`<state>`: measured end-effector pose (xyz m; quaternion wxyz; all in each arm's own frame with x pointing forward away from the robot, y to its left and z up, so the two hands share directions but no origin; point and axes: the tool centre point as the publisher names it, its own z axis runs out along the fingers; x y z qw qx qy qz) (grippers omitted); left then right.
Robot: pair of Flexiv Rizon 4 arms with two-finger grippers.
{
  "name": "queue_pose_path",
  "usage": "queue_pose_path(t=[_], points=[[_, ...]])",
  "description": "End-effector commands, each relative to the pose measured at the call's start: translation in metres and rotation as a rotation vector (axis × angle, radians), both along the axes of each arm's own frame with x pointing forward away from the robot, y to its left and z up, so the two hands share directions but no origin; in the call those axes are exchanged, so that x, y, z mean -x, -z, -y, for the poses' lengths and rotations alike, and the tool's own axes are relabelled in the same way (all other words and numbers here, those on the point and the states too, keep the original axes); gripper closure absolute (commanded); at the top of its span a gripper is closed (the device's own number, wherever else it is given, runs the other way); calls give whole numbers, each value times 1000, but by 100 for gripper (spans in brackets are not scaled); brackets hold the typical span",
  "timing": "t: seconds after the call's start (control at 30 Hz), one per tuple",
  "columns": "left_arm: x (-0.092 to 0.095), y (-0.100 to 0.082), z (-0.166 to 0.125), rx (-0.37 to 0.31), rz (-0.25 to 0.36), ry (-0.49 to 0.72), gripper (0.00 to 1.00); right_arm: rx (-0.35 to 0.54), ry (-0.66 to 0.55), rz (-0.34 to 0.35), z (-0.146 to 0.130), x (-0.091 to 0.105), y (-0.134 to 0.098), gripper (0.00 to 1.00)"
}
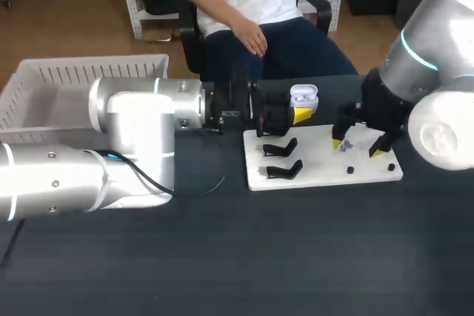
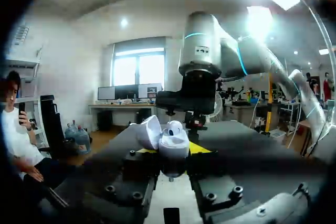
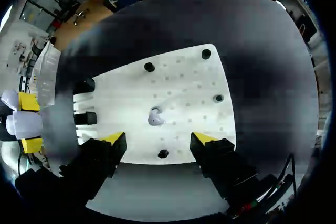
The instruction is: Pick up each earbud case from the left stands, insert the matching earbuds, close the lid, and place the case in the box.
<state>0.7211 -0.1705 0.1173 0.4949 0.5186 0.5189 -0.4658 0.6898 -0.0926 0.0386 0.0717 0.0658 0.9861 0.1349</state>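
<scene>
while the open earbud case [image 1: 304,98] is pinched by the left gripper [image 2: 173,151] near the white board [image 3: 184,77], the right gripper [image 3: 157,141] is held spread above a loose earbud [image 3: 154,117]; insertion judged in hand, descent and pinch called for next

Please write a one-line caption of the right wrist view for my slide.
Open right pincer hovers over an earbud on the white board; the left pincer holds the earbud case.
</scene>
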Motion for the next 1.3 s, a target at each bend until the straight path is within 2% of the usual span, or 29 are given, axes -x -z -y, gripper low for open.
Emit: queue_pose_path(t=[0.03, 0.13, 0.2, 0.43, 0.53, 0.7, 0.87, 1.3], points=[[-1, -1, 0, -3, -2, 4, 100, 2, 1, -32, -1, -6, 4, 29], [-1, -1, 0, -3, -2, 4, 100, 3, 17, -25, -1, -7, 5, 37], [-1, -1, 0, -3, -2, 4, 100, 4, 17, -30, -1, -7, 5, 48], [-1, -1, 0, -3, -2, 4, 100, 2, 16, -51, -2, -11, 11, 45], [-1, -1, 0, -3, -2, 4, 100, 2, 18, -49, -2, -12, 11, 51], [-1, -1, 0, -3, -2, 4, 100, -6, 28, -45, -2, -14, 14, 51], [-1, -1, 0, -3, -2, 4, 100, -11, 33, -45, -4, -14, 16, 58], [-1, -1, 0, -3, -2, 4, 100, -7, 38, -25, -9, -16, 16, 61]])
